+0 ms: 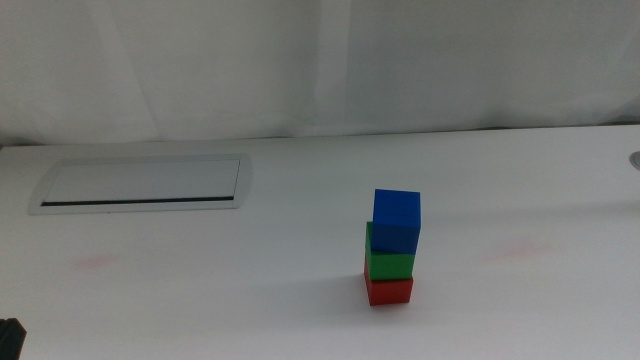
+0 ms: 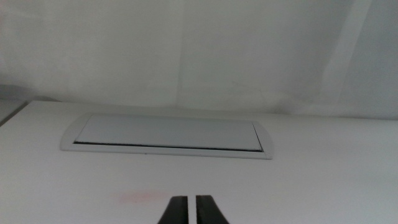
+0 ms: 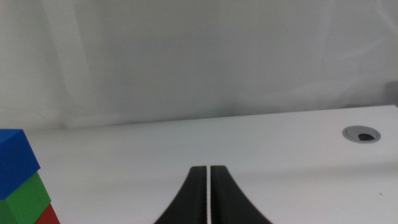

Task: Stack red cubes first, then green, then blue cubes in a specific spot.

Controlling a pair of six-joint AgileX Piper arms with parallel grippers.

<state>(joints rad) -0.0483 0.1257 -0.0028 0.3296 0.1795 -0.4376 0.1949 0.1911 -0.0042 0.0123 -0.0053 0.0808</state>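
A three-cube tower stands on the plain white tabletop right of centre in the middle view: the red cube [image 1: 389, 290] at the bottom, the green cube [image 1: 390, 260] on it, the blue cube [image 1: 397, 219] on top, turned slightly and overhanging a little. The right wrist view catches the same tower at its edge, blue cube [image 3: 17, 163], green cube [image 3: 23, 196], and a sliver of red cube [image 3: 48, 217]. My left gripper [image 2: 189, 211] is shut and empty, near the table's front left, with only a dark corner [image 1: 10, 338] showing in the middle view. My right gripper [image 3: 208, 193] is shut and empty, away from the tower.
A grey-framed rectangular plate [image 1: 140, 184] lies flush in the table at the back left, also plate [image 2: 168, 135]. Faint pink smudges [image 1: 95, 262] mark the table. A round grommet [image 3: 361, 133] sits at the far right. White curtain hangs behind.
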